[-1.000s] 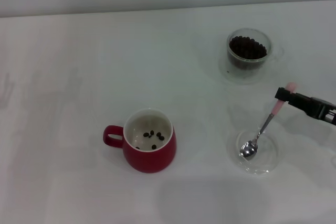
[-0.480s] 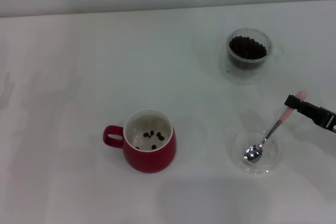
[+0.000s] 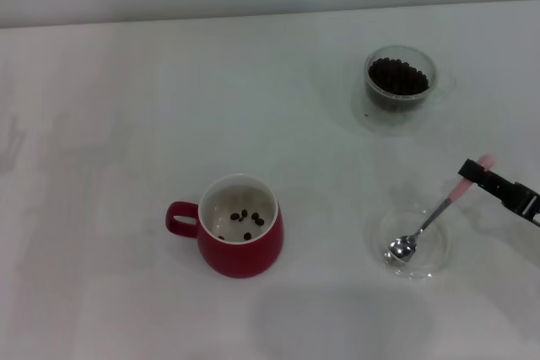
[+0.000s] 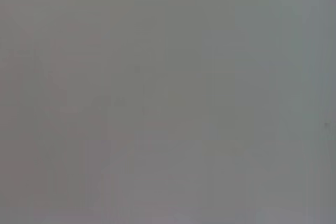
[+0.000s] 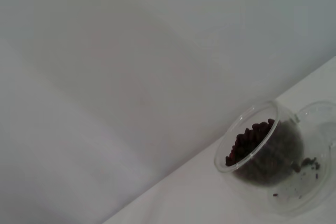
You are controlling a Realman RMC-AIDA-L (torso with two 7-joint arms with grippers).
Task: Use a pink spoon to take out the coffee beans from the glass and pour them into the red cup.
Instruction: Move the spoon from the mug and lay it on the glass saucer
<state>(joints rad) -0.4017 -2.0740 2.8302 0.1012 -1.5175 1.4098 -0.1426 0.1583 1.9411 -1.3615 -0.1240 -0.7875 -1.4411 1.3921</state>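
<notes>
The red cup (image 3: pixel 240 238) stands at the front centre-left of the white table with several coffee beans (image 3: pixel 245 217) on its white bottom. Far right at the back, the glass (image 3: pixel 399 82) is nearly full of coffee beans (image 3: pixel 397 76); it shows too in the right wrist view as the glass (image 5: pixel 262 149). My right gripper (image 3: pixel 474 171) reaches in from the right edge and is shut on the pink handle end of the pink spoon (image 3: pixel 426 223). The spoon's metal bowl rests in a shallow clear dish (image 3: pixel 411 242). The left gripper is out of view.
The clear dish sits on the table in front of the glass, near the right edge. A pale wall runs behind the table's far edge. The left wrist view is a plain grey surface.
My right gripper has moved right and toward the front with the spoon. The spoon's bowl stayed in the clear dish and the handle now leans lower.
</notes>
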